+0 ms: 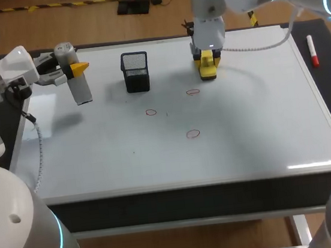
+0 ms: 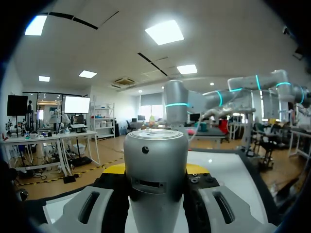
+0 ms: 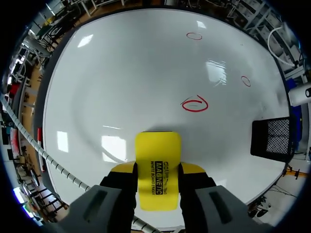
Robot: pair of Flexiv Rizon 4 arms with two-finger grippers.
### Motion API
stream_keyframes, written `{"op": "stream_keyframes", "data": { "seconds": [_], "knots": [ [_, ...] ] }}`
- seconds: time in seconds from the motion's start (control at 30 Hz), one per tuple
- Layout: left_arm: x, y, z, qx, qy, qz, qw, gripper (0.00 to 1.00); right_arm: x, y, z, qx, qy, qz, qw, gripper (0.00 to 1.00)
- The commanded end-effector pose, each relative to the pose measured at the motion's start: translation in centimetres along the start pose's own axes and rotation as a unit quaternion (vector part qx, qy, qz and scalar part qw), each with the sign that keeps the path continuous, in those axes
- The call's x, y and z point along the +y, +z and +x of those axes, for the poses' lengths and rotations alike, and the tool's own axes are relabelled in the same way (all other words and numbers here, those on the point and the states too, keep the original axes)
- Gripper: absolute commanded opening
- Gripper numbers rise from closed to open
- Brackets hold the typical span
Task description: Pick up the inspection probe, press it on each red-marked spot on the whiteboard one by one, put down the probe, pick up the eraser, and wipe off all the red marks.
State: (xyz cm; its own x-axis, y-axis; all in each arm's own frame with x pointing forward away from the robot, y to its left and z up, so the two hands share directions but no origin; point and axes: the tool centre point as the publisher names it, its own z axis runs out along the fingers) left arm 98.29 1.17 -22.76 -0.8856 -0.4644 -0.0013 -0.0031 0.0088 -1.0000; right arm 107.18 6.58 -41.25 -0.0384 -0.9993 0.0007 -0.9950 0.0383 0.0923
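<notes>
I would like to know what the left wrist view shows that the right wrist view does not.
Only the left wrist view: the probe clearly, clamped in the left pincer, and the right arm beyond it. Only the right wrist view: the eraser in the right pincer, three red marks, the cup. Both: the whiteboard; a pale shape past the cup in the right wrist view may be the probe.

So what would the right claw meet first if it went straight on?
The whiteboard. The right claw points down at it, shut on the yellow eraser, so the eraser would touch the bare board first, probably just short of the nearest red mark.
</notes>
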Motion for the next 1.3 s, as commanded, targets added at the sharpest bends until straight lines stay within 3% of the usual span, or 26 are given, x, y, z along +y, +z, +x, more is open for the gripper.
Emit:
{"op": "stream_keyframes", "data": {
  "seconds": [0.03,0.27,0.83,1.13,1.3],
  "knots": [
    [0.1,0.0,0.0,0.0,0.001,0.003,1.0,0.0,0.7,-2.0,1.0,-0.002,0.0,0.008,1.0,0.0],
    [0.1,0.0,0.0,0.0,0.001,0.003,1.0,0.0,1.0,-3.5,3.6,0.003,0.015,0.02,1.0,0.0],
    [0.1,0.0,0.0,0.0,0.001,0.003,1.0,0.0,1.3,-3.9,13.9,0.0,0.118,0.008,0.993,0.0],
    [0.1,0.0,0.0,0.0,0.001,0.003,1.0,0.0,1.5,-4.1,16.8,0.005,0.148,0.01,0.989,0.0],
    [0.1,0.0,0.0,0.0,0.001,0.003,1.0,0.0,1.5,-4.4,17.1,0.005,0.149,0.013,0.989,0.0]
  ]
}}
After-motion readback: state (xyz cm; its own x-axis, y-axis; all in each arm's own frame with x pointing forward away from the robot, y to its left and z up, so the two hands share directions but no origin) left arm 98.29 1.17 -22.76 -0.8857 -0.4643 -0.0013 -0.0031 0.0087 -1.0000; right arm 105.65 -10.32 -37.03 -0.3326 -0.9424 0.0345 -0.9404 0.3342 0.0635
